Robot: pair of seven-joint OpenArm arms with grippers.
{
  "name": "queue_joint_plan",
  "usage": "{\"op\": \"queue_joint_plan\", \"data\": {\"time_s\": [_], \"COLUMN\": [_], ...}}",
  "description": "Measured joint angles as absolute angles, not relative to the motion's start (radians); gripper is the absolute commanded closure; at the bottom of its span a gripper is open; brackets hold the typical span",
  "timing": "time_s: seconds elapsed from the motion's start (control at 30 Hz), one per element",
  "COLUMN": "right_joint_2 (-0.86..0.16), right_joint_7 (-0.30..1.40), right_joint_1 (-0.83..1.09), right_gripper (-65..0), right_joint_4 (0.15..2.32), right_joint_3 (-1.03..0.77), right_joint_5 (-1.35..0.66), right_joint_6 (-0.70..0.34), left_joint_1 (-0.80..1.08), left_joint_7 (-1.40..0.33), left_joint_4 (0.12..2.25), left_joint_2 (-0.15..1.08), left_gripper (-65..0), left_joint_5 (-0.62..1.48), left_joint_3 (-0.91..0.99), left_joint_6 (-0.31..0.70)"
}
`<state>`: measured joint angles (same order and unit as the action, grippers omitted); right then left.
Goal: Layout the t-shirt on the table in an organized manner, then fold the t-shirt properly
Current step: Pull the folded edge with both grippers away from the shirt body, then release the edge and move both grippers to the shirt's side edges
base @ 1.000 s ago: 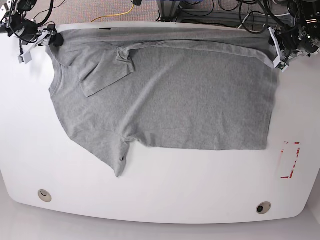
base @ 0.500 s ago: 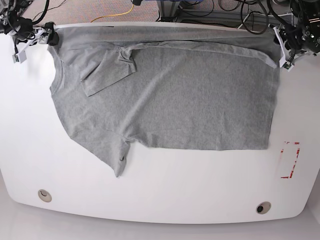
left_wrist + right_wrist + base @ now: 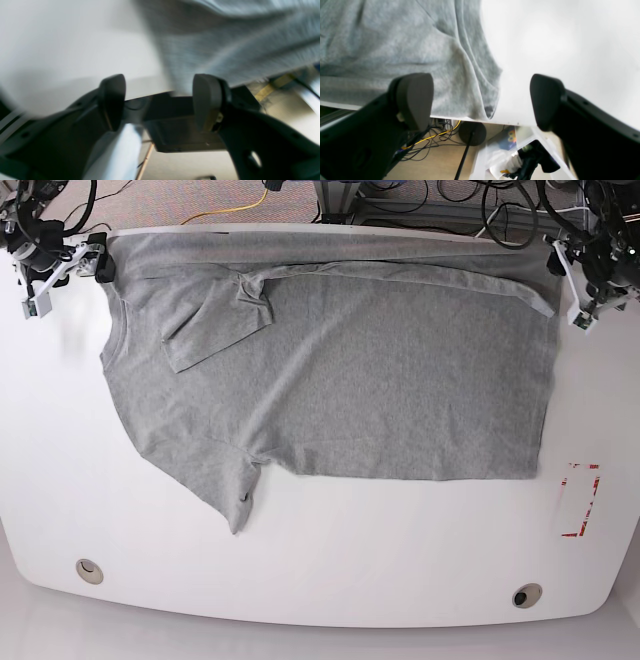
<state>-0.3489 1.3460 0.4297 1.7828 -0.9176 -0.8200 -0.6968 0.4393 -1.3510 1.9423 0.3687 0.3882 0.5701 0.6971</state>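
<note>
Base view: t-shirt (image 3: 340, 370) spread on table (image 3: 330, 560) | left gripper (image 3: 158, 100), right gripper (image 3: 481, 100) jaws spread, empty, off far corners | layout step judged done | next: folded sleeve (image 3: 212, 320) to be smoothed.

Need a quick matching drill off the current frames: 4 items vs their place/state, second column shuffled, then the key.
Things:
1. t-shirt
2. red tape rectangle
3. left gripper
4. right gripper

Places or states:
A. open, off the cloth, at the far corner on the base view's left
B. spread across the table, one sleeve folded over its body
C. open, off the cloth, at the far corner on the base view's right
D. on bare tabletop at the base view's right, uncovered

Pairs: 1-B, 2-D, 3-C, 4-A
</note>
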Motion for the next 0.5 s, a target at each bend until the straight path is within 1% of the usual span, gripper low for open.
{"op": "queue_joint_plan", "data": {"time_s": [0.13,0.27,0.5], "right_joint_2": [-0.356,-0.377,-0.393], "right_joint_7": [1.348,1.346,1.347], "right_joint_1": [0.388,0.342,0.228], "right_gripper": [-58.3,-58.3,-58.3], "right_joint_4": [1.786,1.786,1.77], "right_joint_3": [-0.918,-0.914,-0.884], "right_joint_5": [-0.813,-0.817,-0.783], "right_joint_6": [-0.696,-0.697,-0.696], "left_joint_1": [0.374,0.303,0.144], "left_joint_7": [-1.405,-1.394,-1.41], "left_joint_4": [1.955,1.956,1.954], "left_joint_2": [0.372,0.38,0.4], "left_gripper": [-43.8,-43.6,-43.5], "left_joint_5": [0.375,0.4,0.38], "left_joint_3": [0.578,0.574,0.579], "left_joint_6": [0.697,0.698,0.697]}}
